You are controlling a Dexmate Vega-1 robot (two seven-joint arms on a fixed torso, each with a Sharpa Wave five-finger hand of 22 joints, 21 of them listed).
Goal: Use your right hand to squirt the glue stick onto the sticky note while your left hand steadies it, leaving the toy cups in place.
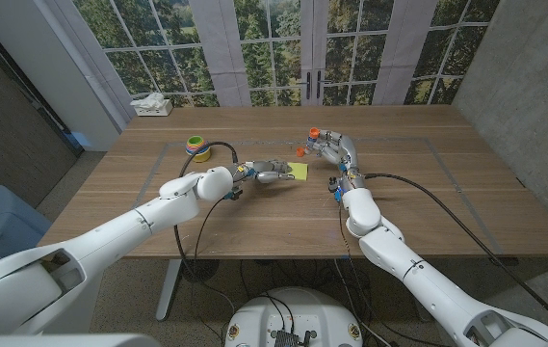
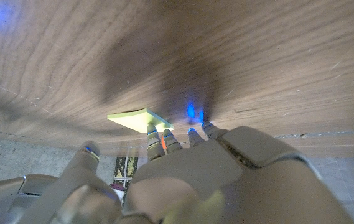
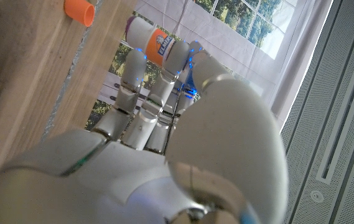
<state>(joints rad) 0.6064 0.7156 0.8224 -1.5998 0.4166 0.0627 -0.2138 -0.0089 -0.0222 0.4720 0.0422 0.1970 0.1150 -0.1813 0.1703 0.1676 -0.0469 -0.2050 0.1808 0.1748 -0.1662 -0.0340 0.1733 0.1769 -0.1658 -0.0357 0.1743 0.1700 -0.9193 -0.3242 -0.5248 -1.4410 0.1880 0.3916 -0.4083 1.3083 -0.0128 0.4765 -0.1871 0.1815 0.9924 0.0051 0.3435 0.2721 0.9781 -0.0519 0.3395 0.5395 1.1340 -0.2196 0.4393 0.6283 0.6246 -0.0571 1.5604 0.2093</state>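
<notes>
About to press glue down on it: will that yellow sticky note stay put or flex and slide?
Likely floppy: the sticky note is a thin sheet, and one edge seems lifted off the table. Probably light enough to skid on the smooth wood, so the left hand, whose fingers reach its edge, should help.

Wooden table [image 1: 428,202] bears sticky note [image 1: 298,171], toy cups [image 1: 195,146].

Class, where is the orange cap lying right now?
In the head view the orange cap lies on the wooden table, just left of the right hand and beyond the yellow sticky note.
</notes>
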